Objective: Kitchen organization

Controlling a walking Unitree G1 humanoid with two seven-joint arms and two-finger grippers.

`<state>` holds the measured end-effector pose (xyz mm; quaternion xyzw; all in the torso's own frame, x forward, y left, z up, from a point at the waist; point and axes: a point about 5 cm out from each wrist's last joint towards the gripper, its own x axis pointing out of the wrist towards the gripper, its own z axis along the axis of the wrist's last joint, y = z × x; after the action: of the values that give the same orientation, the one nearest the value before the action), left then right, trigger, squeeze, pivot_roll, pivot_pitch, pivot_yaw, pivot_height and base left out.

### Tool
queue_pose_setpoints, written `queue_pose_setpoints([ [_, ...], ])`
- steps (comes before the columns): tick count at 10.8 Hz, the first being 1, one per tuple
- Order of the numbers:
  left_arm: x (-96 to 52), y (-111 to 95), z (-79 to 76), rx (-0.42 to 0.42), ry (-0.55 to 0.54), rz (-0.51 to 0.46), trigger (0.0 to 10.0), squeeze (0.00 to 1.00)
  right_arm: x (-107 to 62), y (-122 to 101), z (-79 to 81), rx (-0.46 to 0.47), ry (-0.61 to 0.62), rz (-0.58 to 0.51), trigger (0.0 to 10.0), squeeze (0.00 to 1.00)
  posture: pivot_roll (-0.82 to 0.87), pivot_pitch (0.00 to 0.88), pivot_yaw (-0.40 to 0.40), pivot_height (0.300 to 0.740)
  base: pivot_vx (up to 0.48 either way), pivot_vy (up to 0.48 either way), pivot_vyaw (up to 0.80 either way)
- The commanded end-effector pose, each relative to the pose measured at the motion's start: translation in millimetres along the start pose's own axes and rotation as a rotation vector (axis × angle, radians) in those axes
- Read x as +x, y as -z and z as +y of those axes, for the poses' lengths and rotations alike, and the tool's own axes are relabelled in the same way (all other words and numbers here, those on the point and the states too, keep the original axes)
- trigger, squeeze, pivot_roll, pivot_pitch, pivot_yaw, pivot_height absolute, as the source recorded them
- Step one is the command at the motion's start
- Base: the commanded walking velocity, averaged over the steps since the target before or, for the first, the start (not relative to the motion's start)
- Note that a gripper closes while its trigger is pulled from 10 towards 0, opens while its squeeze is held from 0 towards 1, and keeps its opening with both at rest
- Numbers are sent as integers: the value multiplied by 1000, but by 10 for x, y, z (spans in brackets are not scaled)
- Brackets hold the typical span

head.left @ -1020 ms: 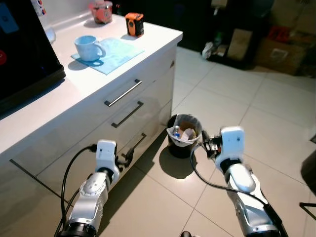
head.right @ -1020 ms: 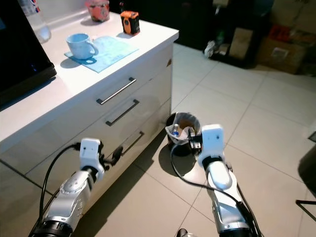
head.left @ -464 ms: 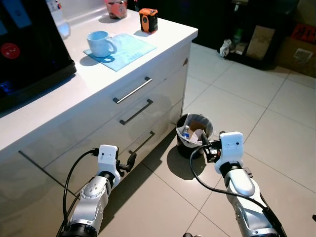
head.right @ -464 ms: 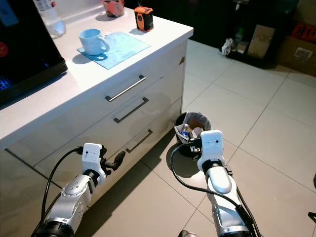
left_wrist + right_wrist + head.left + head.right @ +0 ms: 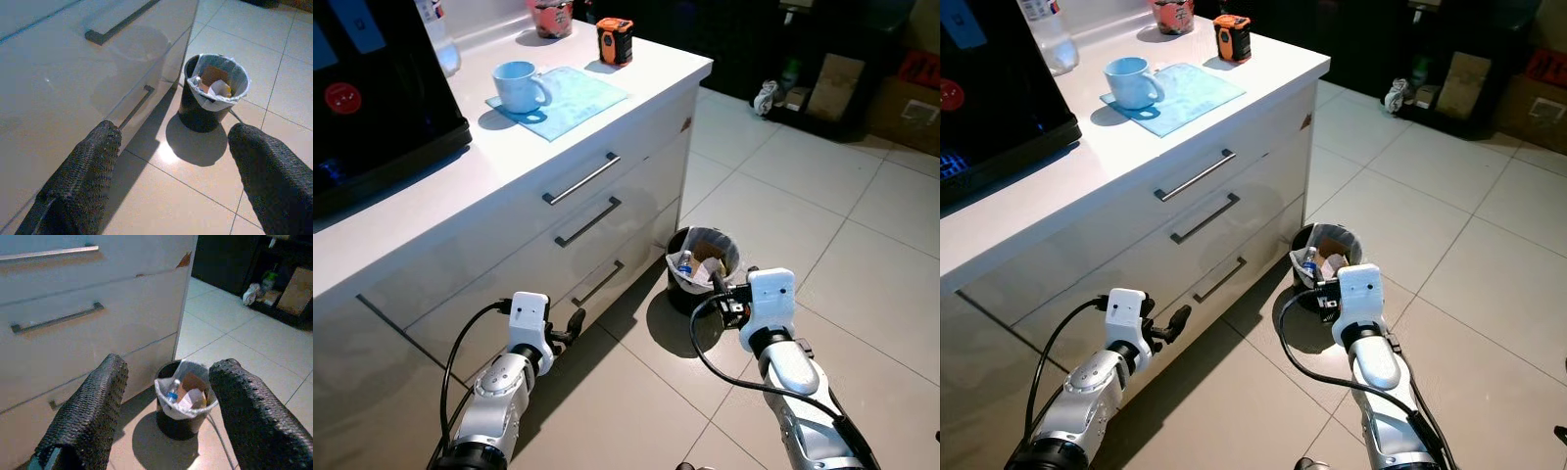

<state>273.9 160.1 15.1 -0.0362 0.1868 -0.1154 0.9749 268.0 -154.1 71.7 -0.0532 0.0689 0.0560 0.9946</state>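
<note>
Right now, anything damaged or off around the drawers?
Yes: the top drawer front has a chipped corner at its outer bottom edge, showing as a brown patch on the white. All three drawers look shut. The bin on the floor beside them is full of rubbish, nothing spilled.

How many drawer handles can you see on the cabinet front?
3: top handle under the counter edge, middle handle below it, bottom handle near the floor. More may sit beyond the frame.

White counter (image 5: 636,73) on left carries blue cup (image 5: 518,86) on blue cloth (image 5: 570,95). Lined black bin (image 5: 702,269) on tile floor, right of drawers (image 5: 578,215).
</note>
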Motion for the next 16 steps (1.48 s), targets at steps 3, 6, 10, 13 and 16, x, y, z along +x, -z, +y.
queue_pose_setpoints([
  [3,9,210,19,16,23,123,10000,0,-32,268,2,-20,-24,87,10000,0,-4,48,63,740,0,0,0],
  [6,-54,425,219,22,-40,239,10000,0,24,658,52,129,-52,292,10000,0,-14,39,69,740,0,0,0],
  [10,-40,572,188,-122,-86,338,10000,0,116,858,304,152,-221,472,10000,0,-5,25,65,740,0,0,0],
  [13,-88,706,141,-125,-65,429,10000,0,153,928,256,183,-215,527,10000,0,-4,15,63,740,0,0,0],
  [16,-96,732,128,-21,-51,451,10000,0,101,1054,184,183,-171,602,10000,0,6,0,68,740,0,0,0],
])
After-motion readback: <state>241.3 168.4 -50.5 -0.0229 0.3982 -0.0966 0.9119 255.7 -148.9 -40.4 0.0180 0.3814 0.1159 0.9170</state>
